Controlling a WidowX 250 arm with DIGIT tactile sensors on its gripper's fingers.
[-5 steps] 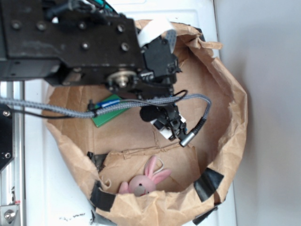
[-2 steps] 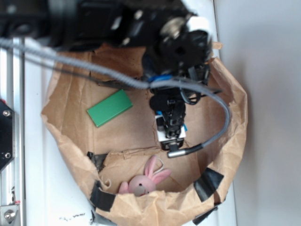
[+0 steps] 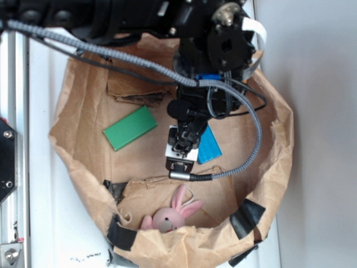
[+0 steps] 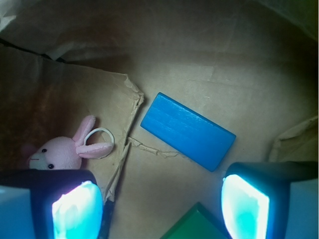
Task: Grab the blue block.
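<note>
The blue block [image 4: 188, 130] is a flat bright-blue slab lying on the brown paper floor of the bag, ahead of my fingers in the wrist view. From outside, the blue block [image 3: 209, 146] pokes out just right of the gripper [image 3: 182, 149]. My gripper [image 4: 159, 206] hangs above the bag floor, open, with only paper and a green corner between its glowing pads [image 4: 75, 210]. It touches nothing.
The green block [image 3: 130, 128] lies to the left on the bag floor, its corner [image 4: 197, 225] under the gripper. A pink toy bunny [image 3: 170, 215] rests by the near wall. The crumpled paper bag wall [image 3: 279, 139] rings everything. A grey cable [image 3: 254, 128] loops right.
The arm has swung away from the upper left and uncovered the green block. The gripper has shifted left off the blue block, which now shows beside it.
</note>
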